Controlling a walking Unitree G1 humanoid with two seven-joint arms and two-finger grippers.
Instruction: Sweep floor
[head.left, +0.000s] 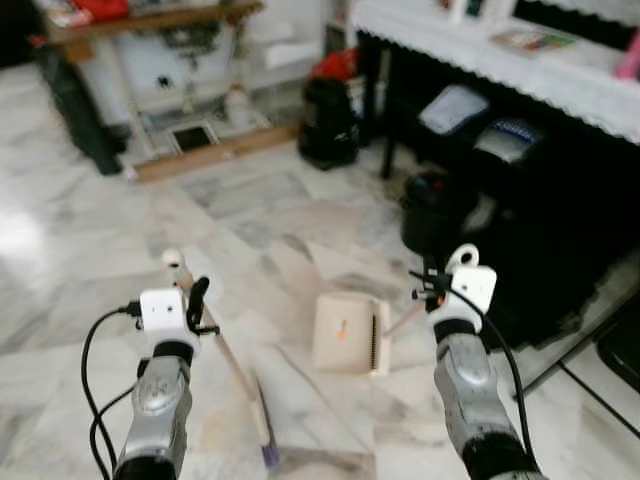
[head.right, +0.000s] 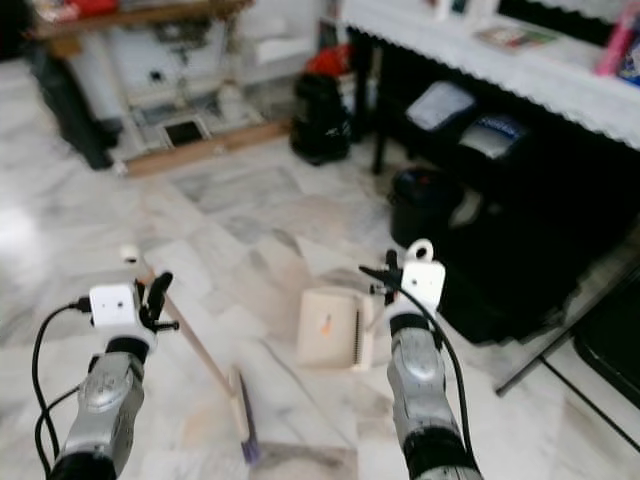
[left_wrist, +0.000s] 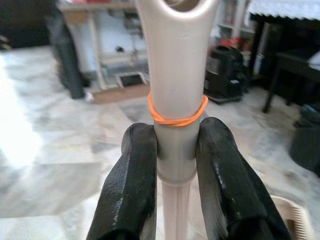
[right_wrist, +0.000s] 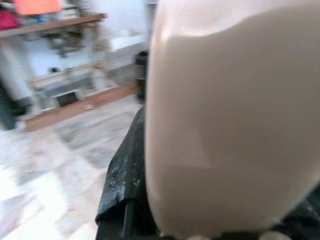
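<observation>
My left pincer (head.left: 197, 300) clamped the broom handle (left_wrist: 176, 100); the broom head (head.left: 266, 440) lay on the floor (head.left: 120, 230) below and right of it. The dustpan (head.left: 348, 333) sat between my pincers, its handle in my right pincer (head.left: 428, 285). Beyond the right pincer stood a bin (head.left: 437, 212) beside the table (head.left: 560, 70).
</observation>
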